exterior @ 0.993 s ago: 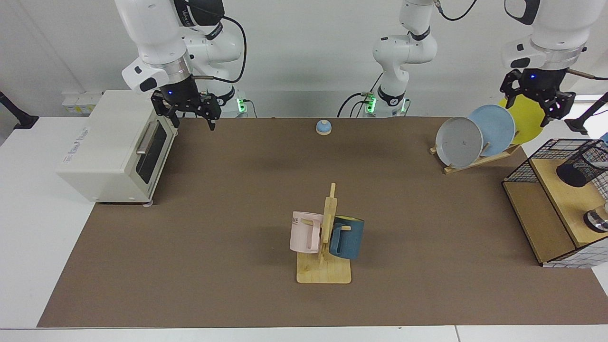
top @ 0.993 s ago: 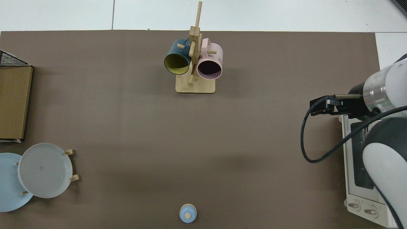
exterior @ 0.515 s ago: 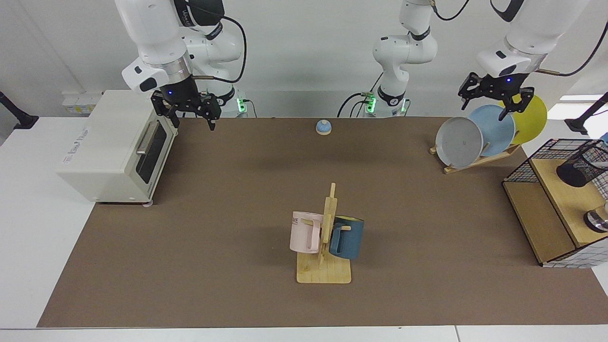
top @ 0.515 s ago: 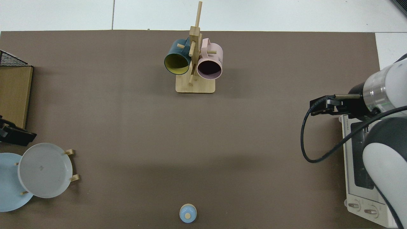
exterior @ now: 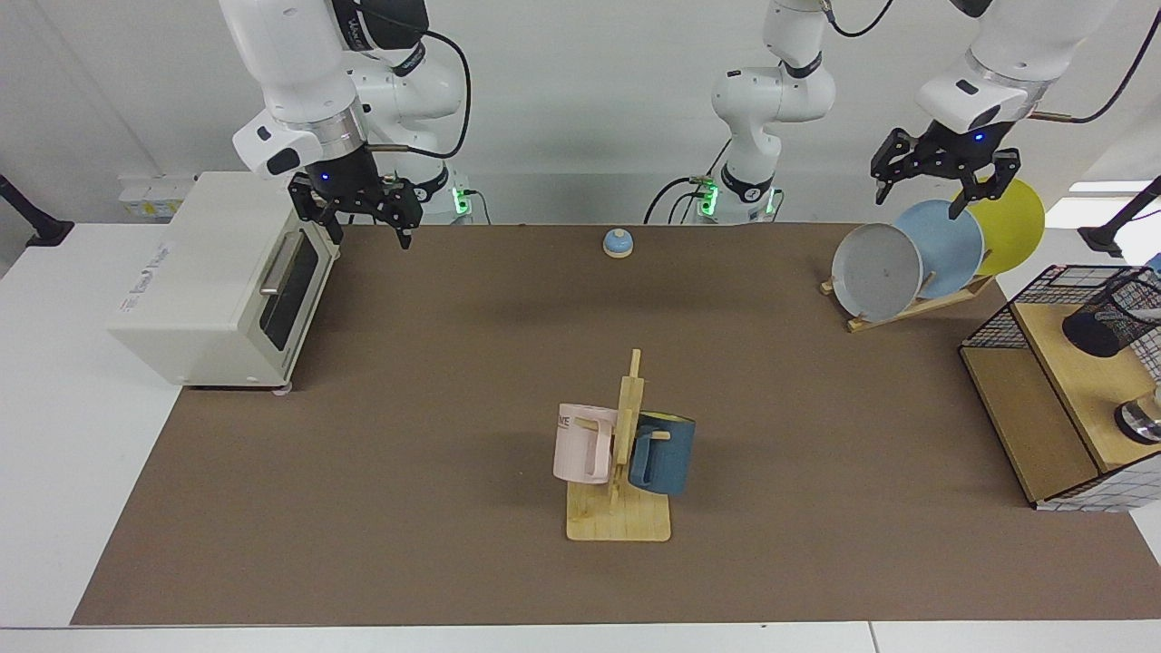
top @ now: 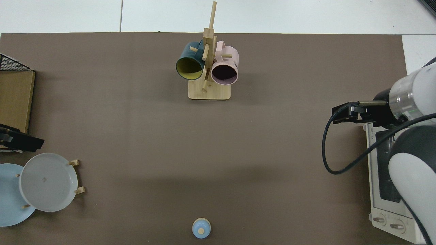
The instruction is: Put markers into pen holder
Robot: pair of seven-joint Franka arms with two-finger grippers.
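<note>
Markers could not be made out with any certainty; the black wire-mesh cylindrical pen holder (exterior: 1123,326) lay tilted on the top board of the wire-grid wooden shelf (exterior: 1034,426) at the table's edge, partly cut off by the frame, with only a pale sliver showing at its mouth. Nearest the camera, a pink mug (exterior: 580,443) and a dark blue mug (exterior: 662,453) hung on a wooden mug tree (exterior: 624,472) on the brown mat (exterior: 408,453). Farther back stood a cream toaster oven (exterior: 218,281) and a wooden rack holding grey, blue and yellow plates (exterior: 934,249). Above those plates hung the left gripper (exterior: 921,193), fingers spread wide and empty. The right gripper (exterior: 367,231) waited above the mat by the oven's near corner, fingers apart, holding nothing. A small blue bell (exterior: 618,242) sat at the far edge.
</note>
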